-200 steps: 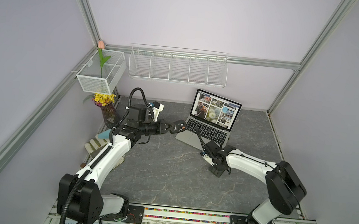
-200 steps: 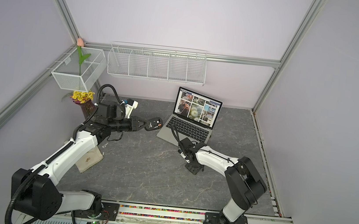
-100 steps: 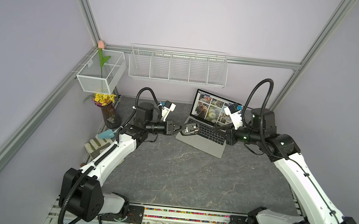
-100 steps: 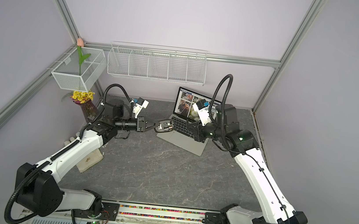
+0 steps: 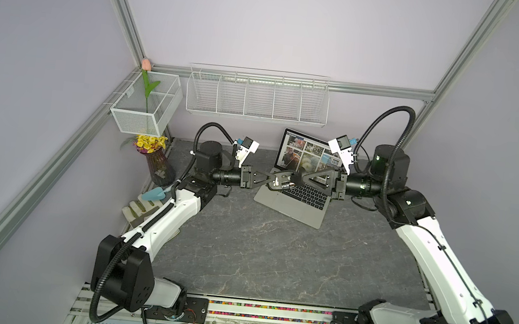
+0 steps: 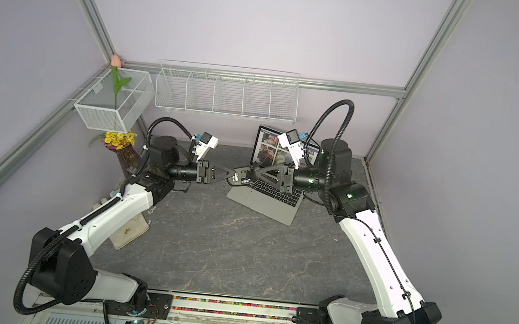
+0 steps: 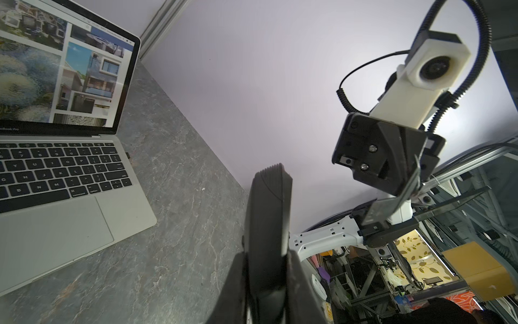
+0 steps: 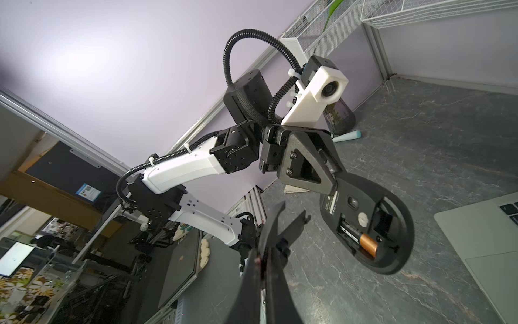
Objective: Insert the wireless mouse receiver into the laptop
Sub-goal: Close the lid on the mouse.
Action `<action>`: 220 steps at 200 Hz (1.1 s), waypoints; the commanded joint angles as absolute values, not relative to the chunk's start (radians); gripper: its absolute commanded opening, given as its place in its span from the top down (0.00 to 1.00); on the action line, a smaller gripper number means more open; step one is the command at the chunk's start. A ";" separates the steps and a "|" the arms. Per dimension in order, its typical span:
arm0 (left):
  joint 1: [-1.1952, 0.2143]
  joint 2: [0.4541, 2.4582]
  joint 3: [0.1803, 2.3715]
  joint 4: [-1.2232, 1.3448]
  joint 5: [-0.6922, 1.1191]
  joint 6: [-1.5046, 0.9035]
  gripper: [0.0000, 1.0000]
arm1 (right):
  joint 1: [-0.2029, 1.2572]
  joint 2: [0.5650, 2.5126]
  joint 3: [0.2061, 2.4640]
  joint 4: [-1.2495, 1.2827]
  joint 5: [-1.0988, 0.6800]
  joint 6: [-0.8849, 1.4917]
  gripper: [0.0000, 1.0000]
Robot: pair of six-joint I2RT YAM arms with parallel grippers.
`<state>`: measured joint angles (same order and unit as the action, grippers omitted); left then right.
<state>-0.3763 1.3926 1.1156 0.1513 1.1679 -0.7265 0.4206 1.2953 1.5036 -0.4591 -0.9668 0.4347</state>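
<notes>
The open silver laptop (image 5: 293, 206) (image 6: 266, 203) (image 7: 70, 218) stands at the back of the table. My left gripper (image 5: 277, 182) (image 6: 234, 177) (image 7: 266, 252) is shut on the black oval mouse (image 5: 284, 184) (image 7: 269, 210) and holds it in the air over the keyboard. The mouse's underside (image 8: 403, 213) is open, with a battery (image 8: 361, 238) showing. My right gripper (image 5: 299, 182) (image 6: 255, 173) (image 8: 276, 252) faces the mouse, shut on a thin curved black cover piece (image 8: 283, 224). A tiny dark stub (image 7: 127, 154) sticks out at the laptop's side edge. Whether that stub is the receiver I cannot tell.
A dark vase of yellow flowers (image 5: 154, 164), a blue scoop (image 5: 154, 194) and a white rack (image 5: 139, 210) stand along the left edge. White wire baskets (image 5: 257, 97) (image 5: 146, 110) hang on the walls. The grey stone tabletop (image 5: 257, 252) spreads in front of the laptop.
The right arm rose from the table in front of the laptop to meet the left gripper above the keyboard. The left gripper carried the mouse rightward over the laptop.
</notes>
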 commanded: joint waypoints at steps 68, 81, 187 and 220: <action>-0.379 1.333 1.146 0.231 1.229 -0.800 1.00 | 0.402 1.371 1.513 -0.470 -1.119 0.502 0.93; -0.380 1.332 1.140 0.248 1.231 -0.815 1.00 | 0.388 1.371 1.497 -0.439 -1.127 0.529 0.93; -0.381 1.318 1.121 0.315 1.244 -0.867 1.00 | 0.352 1.426 1.475 -0.458 -1.136 0.512 0.93; -0.382 1.315 1.116 0.314 1.248 -0.866 1.00 | 0.351 1.451 1.508 -0.522 -1.119 0.469 0.93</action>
